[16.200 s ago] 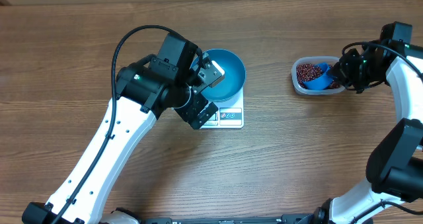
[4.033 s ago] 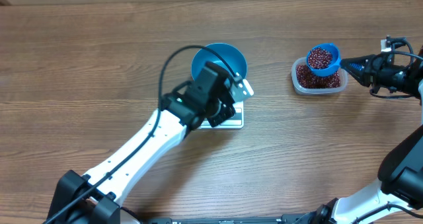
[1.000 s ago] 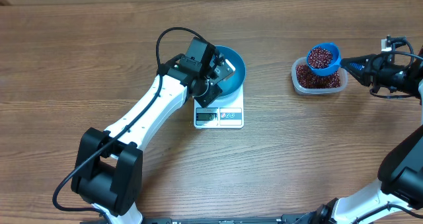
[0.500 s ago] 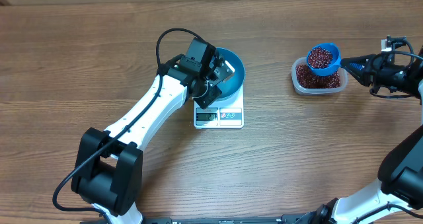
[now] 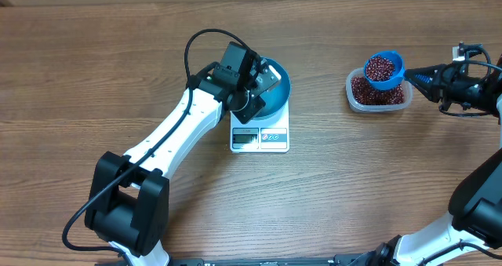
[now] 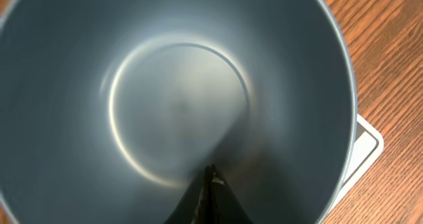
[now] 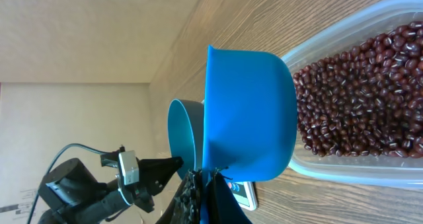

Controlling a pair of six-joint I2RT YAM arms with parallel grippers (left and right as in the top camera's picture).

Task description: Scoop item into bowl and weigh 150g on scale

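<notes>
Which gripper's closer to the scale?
Left. The left gripper is over the bowl on the scale; the right gripper is far to its right, holding the scoop over the tub.

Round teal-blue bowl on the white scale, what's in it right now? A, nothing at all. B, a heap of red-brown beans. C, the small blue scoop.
A: the left wrist view shows the round teal-blue bowl with a bare smooth bottom; the red-brown beans sit in the small blue plastic scoop.

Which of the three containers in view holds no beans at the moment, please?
The teal bowl on the white scale: its inside is bare, while the clear tub and the blue scoop above it both hold beans.
</notes>
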